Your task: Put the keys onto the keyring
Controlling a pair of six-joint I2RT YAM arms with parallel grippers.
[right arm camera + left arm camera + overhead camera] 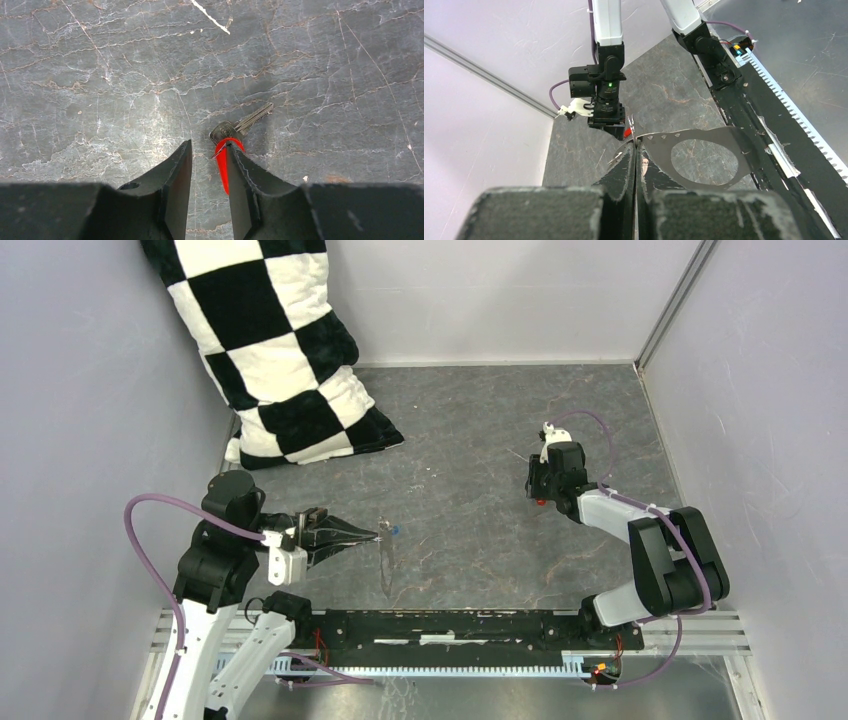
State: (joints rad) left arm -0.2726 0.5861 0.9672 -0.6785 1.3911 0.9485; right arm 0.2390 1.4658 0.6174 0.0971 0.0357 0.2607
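Observation:
My left gripper (372, 536) is shut on the keyring (385, 562), a thin grey band loop that shows edge-on in the top view. In the left wrist view the loop (704, 134) sticks out to the right of the shut fingertips (636, 145). The blue-headed key (397, 530) hangs in the air at the left fingertips, with the keyring. My right gripper (540, 496) points down at the floor, open, with the red-headed key (224, 165) lying against the inner face of its right finger (240, 170). The key's metal blade (254, 117) points away. The red head also shows in the left wrist view (627, 132).
A black-and-white checkered pillow (275, 350) leans in the back left corner. Grey walls close in the dark marbled floor (470, 430) on three sides. A black rail (450, 625) with the arm bases runs along the near edge.

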